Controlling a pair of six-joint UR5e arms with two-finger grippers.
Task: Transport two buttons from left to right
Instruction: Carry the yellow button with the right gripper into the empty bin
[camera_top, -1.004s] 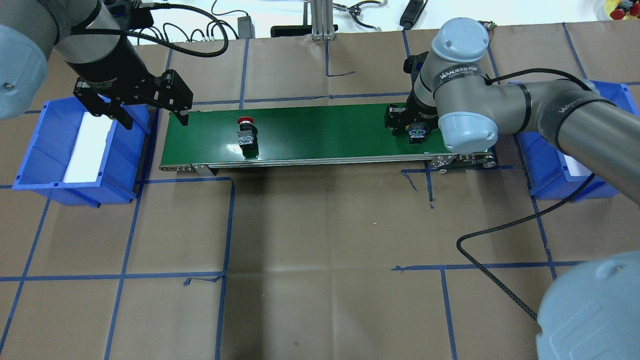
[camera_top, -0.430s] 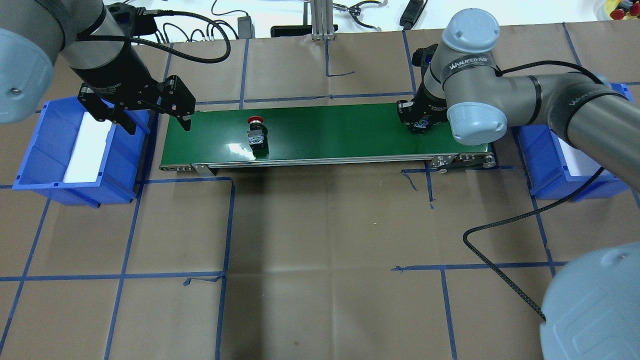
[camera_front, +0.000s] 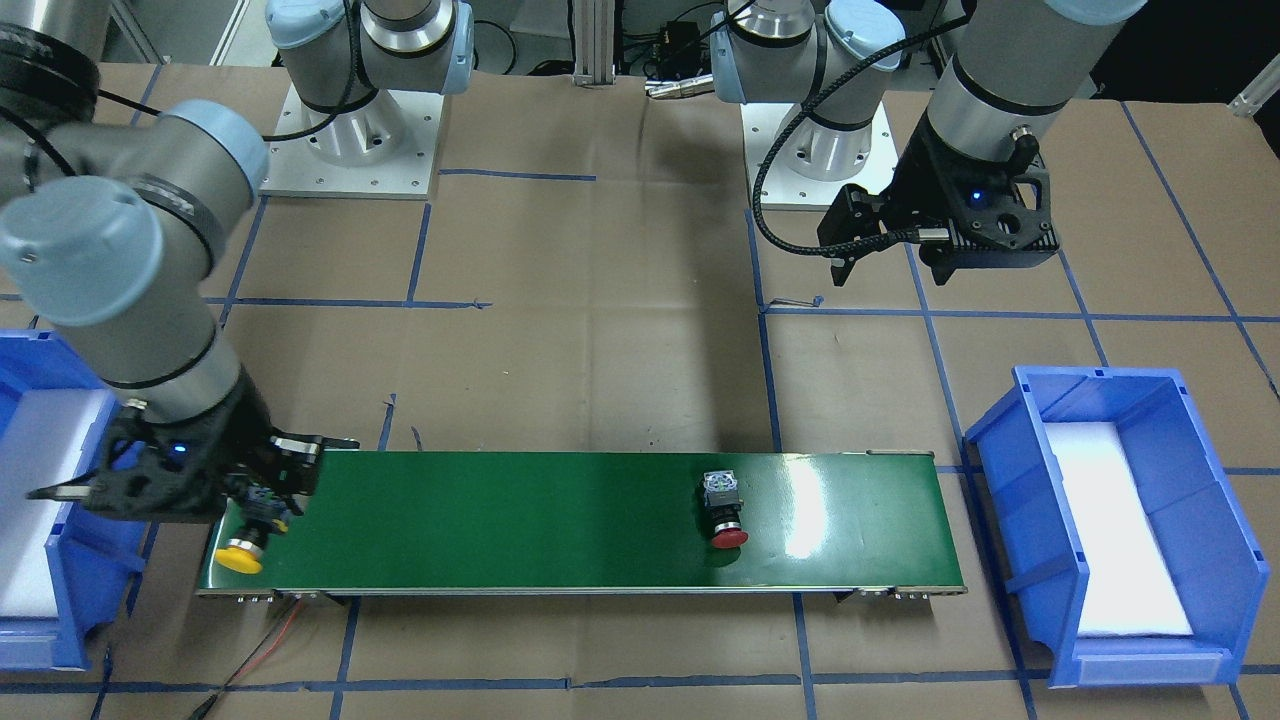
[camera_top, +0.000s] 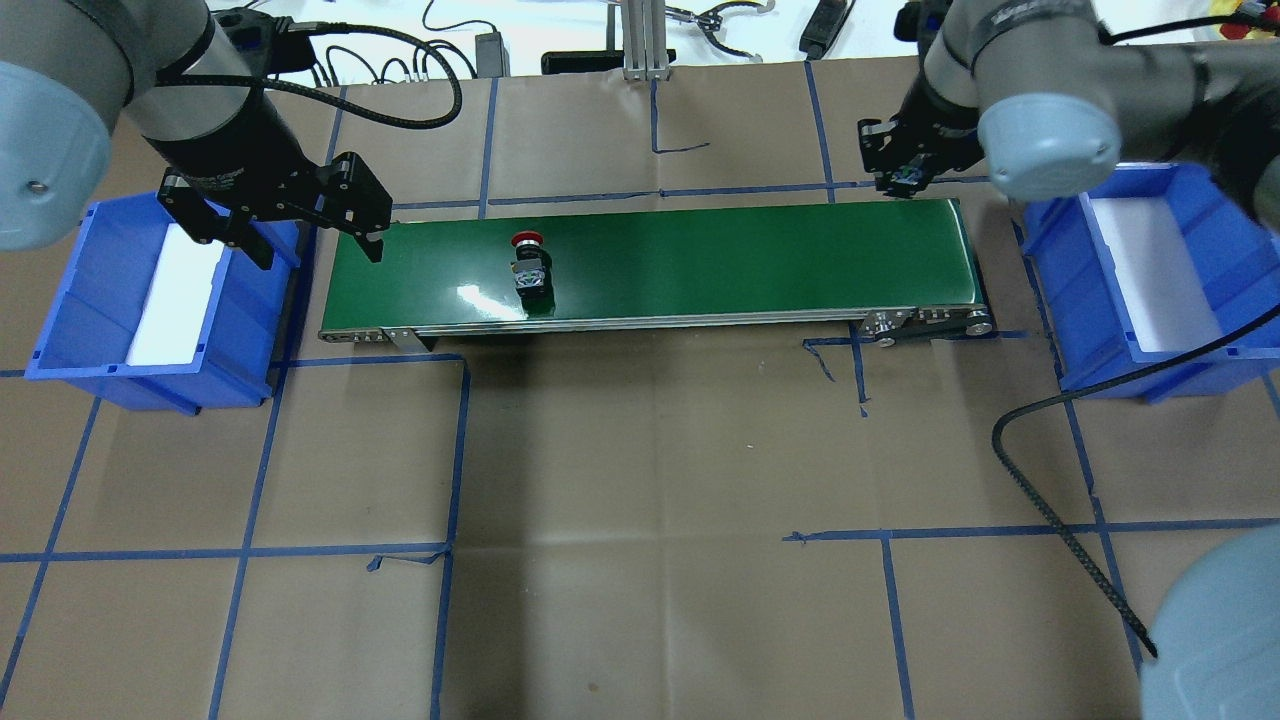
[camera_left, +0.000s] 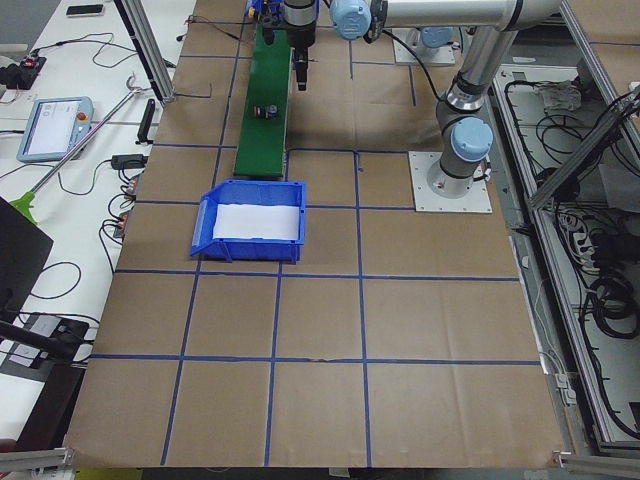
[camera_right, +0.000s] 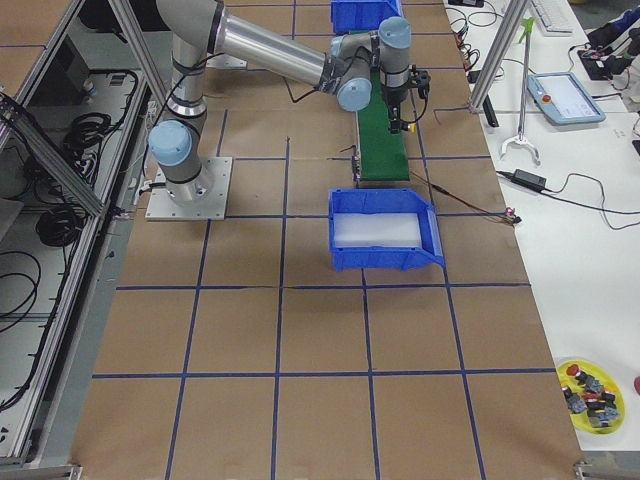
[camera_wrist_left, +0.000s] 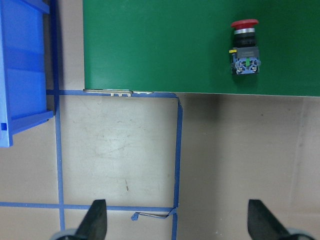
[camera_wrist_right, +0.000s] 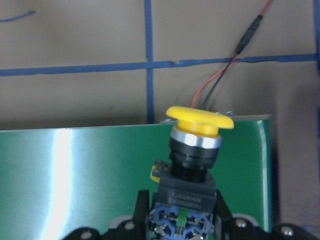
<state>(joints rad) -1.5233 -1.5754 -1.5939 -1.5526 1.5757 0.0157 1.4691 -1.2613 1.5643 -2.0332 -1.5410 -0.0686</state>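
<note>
My right gripper (camera_top: 905, 165) is shut on the grey rear block of the yellow-capped button (camera_wrist_right: 199, 150). It holds the button (camera_front: 240, 557) lifted over the right end of the green conveyor belt (camera_top: 700, 260), cap pointing away from the robot. The red-capped button (camera_top: 530, 265) lies on its side on the belt's left half, also shown in the front view (camera_front: 724, 505) and the left wrist view (camera_wrist_left: 245, 50). My left gripper (camera_top: 318, 250) hangs open and empty above the belt's left end, beside the left blue bin (camera_top: 60, 300); its fingers (camera_wrist_left: 97, 220) frame bare paper.
A second blue bin (camera_top: 1100, 300) with a white liner stands just past the belt's right end. A black cable (camera_top: 1060, 480) loops over the table at the right. Red and black wires (camera_front: 270, 640) trail from the belt's right end. Cables and an aluminium post (camera_top: 645, 40) line the far edge.
The right gripper has lifted the yellow button off the belt and carried it right and away from the robot. The red button has ridden rightward along the belt. The left gripper barely moved.
</note>
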